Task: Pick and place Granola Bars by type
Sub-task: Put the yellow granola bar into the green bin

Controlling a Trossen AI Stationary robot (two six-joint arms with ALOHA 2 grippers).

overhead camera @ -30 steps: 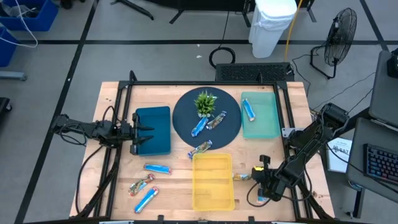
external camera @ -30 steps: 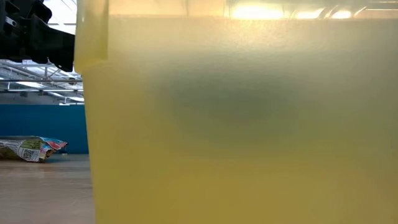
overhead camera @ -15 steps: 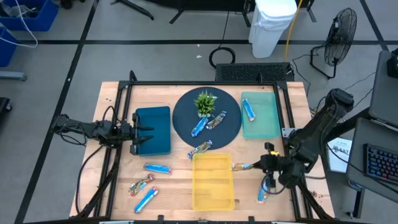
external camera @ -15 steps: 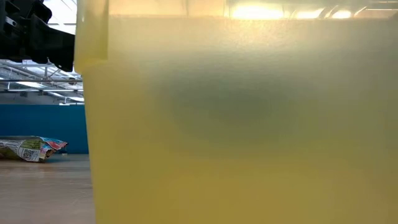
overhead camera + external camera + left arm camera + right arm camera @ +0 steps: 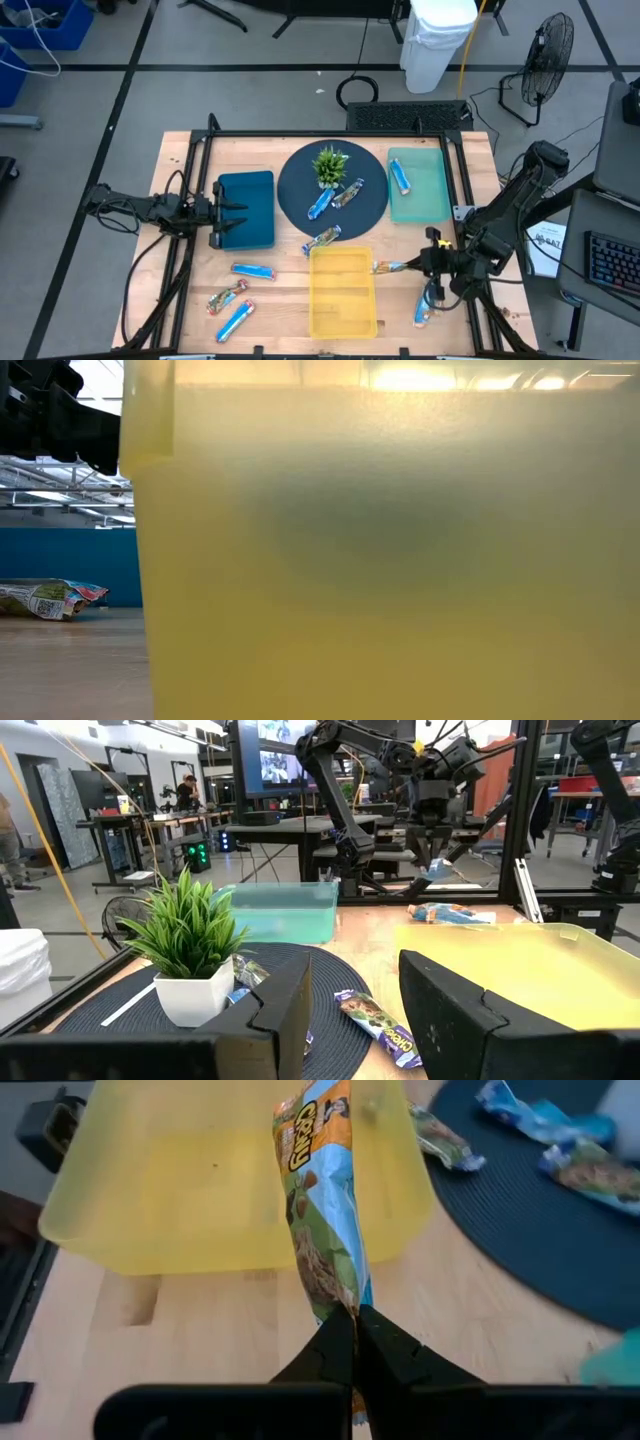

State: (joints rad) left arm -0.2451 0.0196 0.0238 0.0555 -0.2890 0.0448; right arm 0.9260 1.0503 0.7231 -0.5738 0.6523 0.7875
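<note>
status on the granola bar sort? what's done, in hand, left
Done: one blue bar lies in the teal tray. The yellow tray looks empty.

In hand: the right gripper is shut on an orange-and-blue bar, held beside the yellow tray. The left gripper waits open over the dark blue bin.

Left: two bars on the round mat, one below it, three at front left, one by the right arm.

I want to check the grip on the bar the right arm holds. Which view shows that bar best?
The right wrist view: the held granola bar fills the frame, pinched at its end by the right gripper before the yellow bin. The high view shows it small; the left wrist view shows it far off; the low view misses it.
</note>
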